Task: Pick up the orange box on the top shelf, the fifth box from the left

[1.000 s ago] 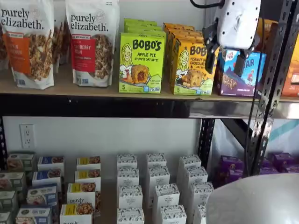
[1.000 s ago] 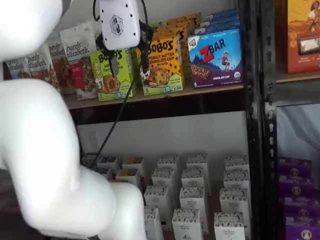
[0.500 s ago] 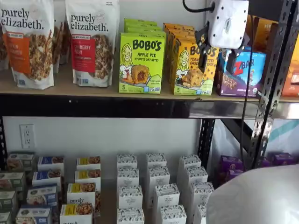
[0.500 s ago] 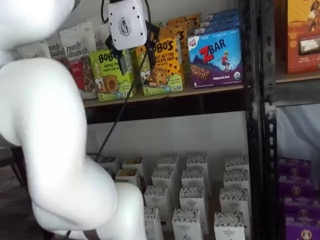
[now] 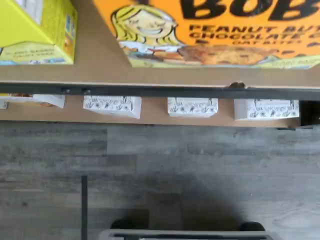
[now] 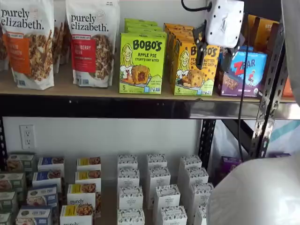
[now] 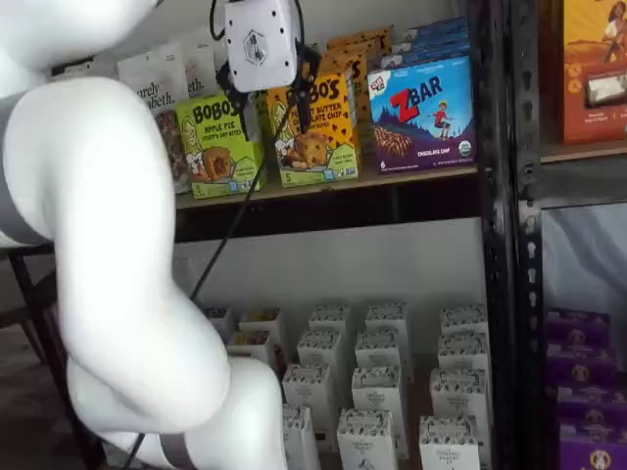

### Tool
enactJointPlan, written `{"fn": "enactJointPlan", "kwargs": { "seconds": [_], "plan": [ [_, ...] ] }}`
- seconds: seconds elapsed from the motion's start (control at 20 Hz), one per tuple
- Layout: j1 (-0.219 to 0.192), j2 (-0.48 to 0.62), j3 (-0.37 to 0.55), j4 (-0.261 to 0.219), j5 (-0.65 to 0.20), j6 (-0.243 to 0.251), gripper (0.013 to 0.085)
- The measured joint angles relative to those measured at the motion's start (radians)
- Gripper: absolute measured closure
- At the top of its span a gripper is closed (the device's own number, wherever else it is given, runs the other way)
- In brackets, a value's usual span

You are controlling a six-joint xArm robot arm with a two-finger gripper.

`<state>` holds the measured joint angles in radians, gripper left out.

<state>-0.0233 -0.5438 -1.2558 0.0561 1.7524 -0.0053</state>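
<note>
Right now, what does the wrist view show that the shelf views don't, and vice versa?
Only the wrist view: the grey wood-look floor below the shelves, and the orange box close up with its cartoon girl.

Only the shelf views: the gripper, open in front of the orange box; the ZBar box; the granola bags.

Both: the orange box, the green box beside it, the top shelf, and the small white boxes lower down.
</note>
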Motion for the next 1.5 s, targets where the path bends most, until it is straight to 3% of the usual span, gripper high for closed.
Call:
{"fn": "enactJointPlan", "kwargs": {
  "seconds": [0.6, 0.95, 1.2, 1.5],
  "plan": [
    [0.010, -0.042, 0.079, -0.026, -0.229, 0.002, 0.0130],
    [0.024, -0.045, 0.106, -0.043, -0.301, 0.016, 0.0130],
    [0.014, -0.041, 0.112, -0.007, -0.320, 0.002, 0.0130],
    [0.032, -0.035, 0.117, -0.050, -0.330, 0.025, 0.0130]
  ]
}}
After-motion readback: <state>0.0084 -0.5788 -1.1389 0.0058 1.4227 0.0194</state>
